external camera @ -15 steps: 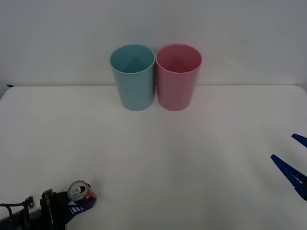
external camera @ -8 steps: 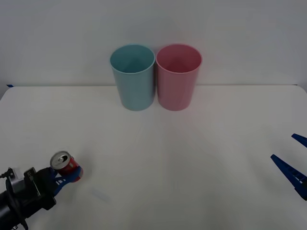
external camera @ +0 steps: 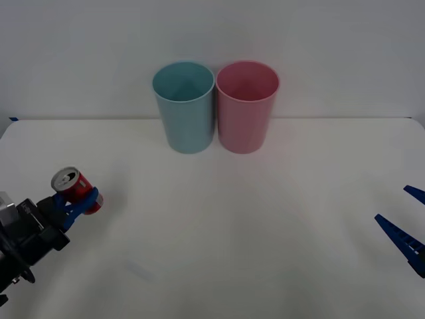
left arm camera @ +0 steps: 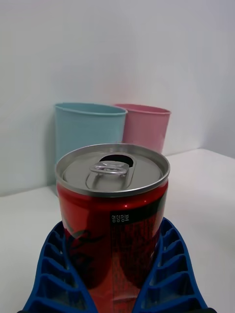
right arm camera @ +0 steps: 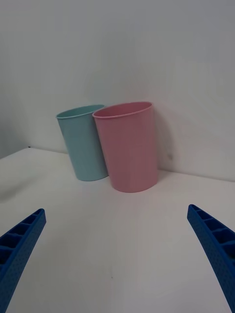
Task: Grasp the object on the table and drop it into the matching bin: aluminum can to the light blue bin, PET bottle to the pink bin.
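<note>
The left gripper [external camera: 78,199] has the aluminum can [external camera: 73,186] pinched between its blue ribbed fingers [left arm camera: 169,264] and holds it lifted above the table [external camera: 219,232], over the left edge toward the front. The can is upright in the left wrist view, silver top and pull-tab facing up, its mouth open. The fingers clasp its red wall on both sides, low on the body.

It looks light and probably empty, with thin walls that would dent under a hard squeeze. The printed side is smooth and could slip, so a firm hold around the middle of the body seems the sound place, as here.

The light blue bin [external camera: 184,106] stands at the table's far edge near the middle, touching or just beside the pink bin [external camera: 246,106] on its right. The can is well apart from both.

The right gripper [external camera: 405,229] waits with fingers spread over the right edge.
</note>
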